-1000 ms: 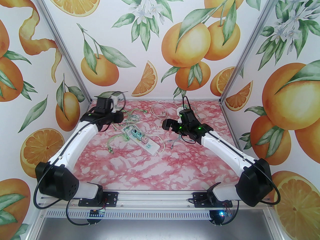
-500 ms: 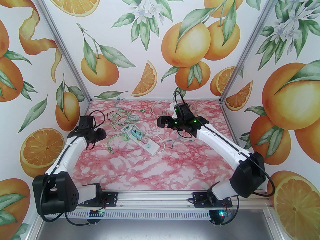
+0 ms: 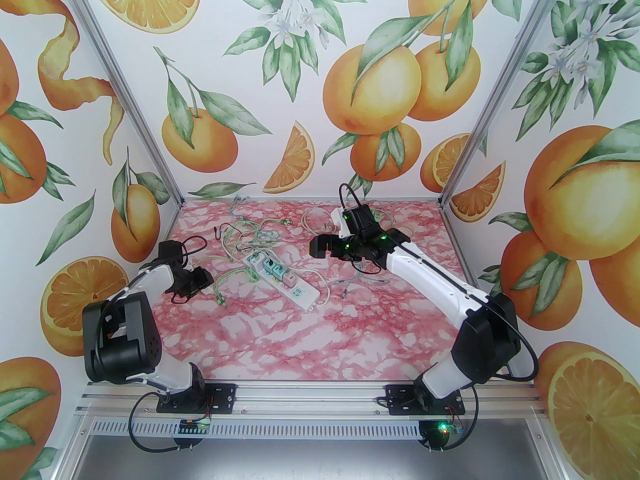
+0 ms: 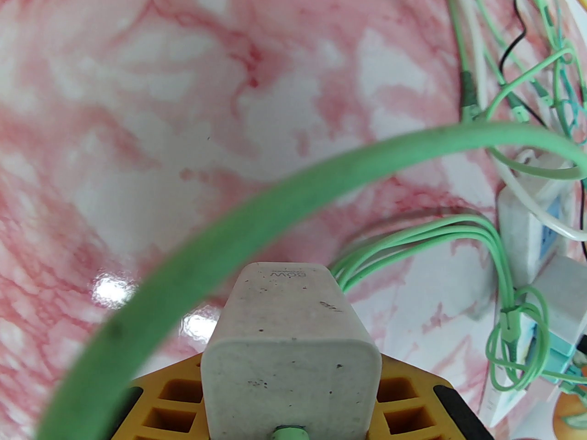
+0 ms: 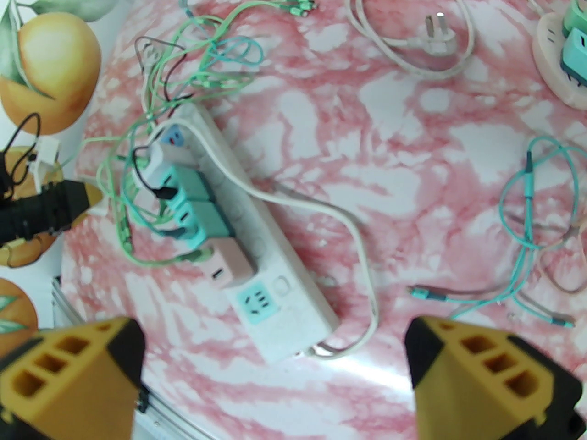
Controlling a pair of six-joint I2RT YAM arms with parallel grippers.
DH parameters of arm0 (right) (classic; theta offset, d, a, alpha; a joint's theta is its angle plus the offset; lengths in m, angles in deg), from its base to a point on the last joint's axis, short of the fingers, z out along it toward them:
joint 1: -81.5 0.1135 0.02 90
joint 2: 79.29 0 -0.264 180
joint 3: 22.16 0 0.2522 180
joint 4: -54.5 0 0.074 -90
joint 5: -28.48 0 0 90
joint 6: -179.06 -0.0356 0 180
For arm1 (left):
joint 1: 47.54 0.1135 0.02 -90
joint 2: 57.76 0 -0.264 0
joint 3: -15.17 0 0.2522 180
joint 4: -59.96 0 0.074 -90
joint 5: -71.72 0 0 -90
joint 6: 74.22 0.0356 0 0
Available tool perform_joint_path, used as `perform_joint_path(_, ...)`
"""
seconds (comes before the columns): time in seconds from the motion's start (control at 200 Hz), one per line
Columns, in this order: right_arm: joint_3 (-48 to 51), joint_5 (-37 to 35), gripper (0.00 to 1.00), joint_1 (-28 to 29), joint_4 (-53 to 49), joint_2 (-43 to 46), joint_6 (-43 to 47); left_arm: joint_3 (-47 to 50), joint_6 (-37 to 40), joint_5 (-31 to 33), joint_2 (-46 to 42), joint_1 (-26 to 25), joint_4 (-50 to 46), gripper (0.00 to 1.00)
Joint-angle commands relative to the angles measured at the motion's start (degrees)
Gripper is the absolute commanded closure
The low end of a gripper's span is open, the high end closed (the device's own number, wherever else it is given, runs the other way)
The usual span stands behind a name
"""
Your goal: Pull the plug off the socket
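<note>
Left of power strip (image 3: 289,284) | left gripper (image 3: 198,281) pinching white plug (image 4: 290,337), pulled back nearer | right gripper (image 5: 273,342) spread, edged toward strip

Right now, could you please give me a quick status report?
Left end effector shut on white charger, off the power strip. Right end effector open. Green cables tangled beside strip.

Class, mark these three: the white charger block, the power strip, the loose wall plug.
white charger block (image 4: 284,305): left wrist view, its printed face.
power strip (image 5: 279,255): right wrist view, bare white casing.
loose wall plug (image 5: 433,44): right wrist view, plug head.
</note>
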Motion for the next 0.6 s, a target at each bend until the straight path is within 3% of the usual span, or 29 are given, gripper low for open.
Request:
perform_joint_path(0.0, 0.8, 0.5, 0.00, 0.9, 0.7, -0.3, -0.9, -1.6, -0.1, -1.9, 0.6, 0.5, 1.0, 0.68)
perform_joint_path(0.125, 0.8, 0.2, 0.00, 1.7, 1.4, -0.9, -1.6, -1.6, -0.2, -2.7, 0.6, 0.5, 0.9, 0.61)
perform_joint_path(0.225, 0.5, -0.2, 0.00, 2.4, 1.6, -1.6, -2.0, -1.8, -0.7, -2.3, 0.3, 0.5, 0.2, 0.43)
perform_joint_path(0.5, -1.5, -0.6, 0.00, 4.0, 1.4, -3.8, -2.4, -4.0, -1.5, 1.7, -6.8, 0.3, -4.3, 0.24)
perform_joint_path(0.595, -2.0, -0.7, 0.00, 4.4, 1.3, -4.4, -2.6, -5.6, -1.7, 4.8, -9.9, -0.6, -6.8, 0.13)
